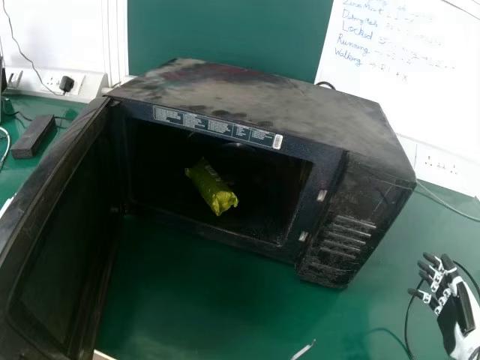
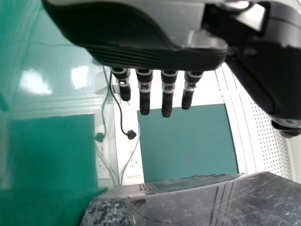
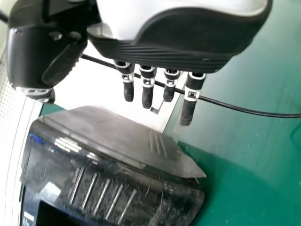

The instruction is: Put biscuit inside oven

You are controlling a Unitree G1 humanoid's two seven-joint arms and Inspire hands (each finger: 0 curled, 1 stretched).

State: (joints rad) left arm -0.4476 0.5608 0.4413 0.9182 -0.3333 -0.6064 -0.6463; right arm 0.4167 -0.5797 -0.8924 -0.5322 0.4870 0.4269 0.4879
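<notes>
The biscuit packet [image 1: 212, 187], yellow-green, lies inside the black oven [image 1: 255, 101], near the middle of its dark cavity. The oven's door [image 1: 52, 247] stands wide open on the left. My right hand [image 1: 457, 309] is at the far right of the head view, beside the oven and apart from it, with its fingers straight and nothing held. In the right wrist view my right hand [image 3: 188, 101] shows extended fingers, with the oven [image 3: 113, 136] near. My left hand [image 2: 168, 94] has straight fingers in the left wrist view, near the oven's casing [image 2: 188, 202].
A black box-shaped adapter [image 1: 34, 136] and cables lie on the green table [image 1: 202, 307] at the back left. Behind are a wall socket with a plug [image 1: 66, 84] and a whiteboard [image 1: 420, 82] with writing. A black cable runs beside my right hand.
</notes>
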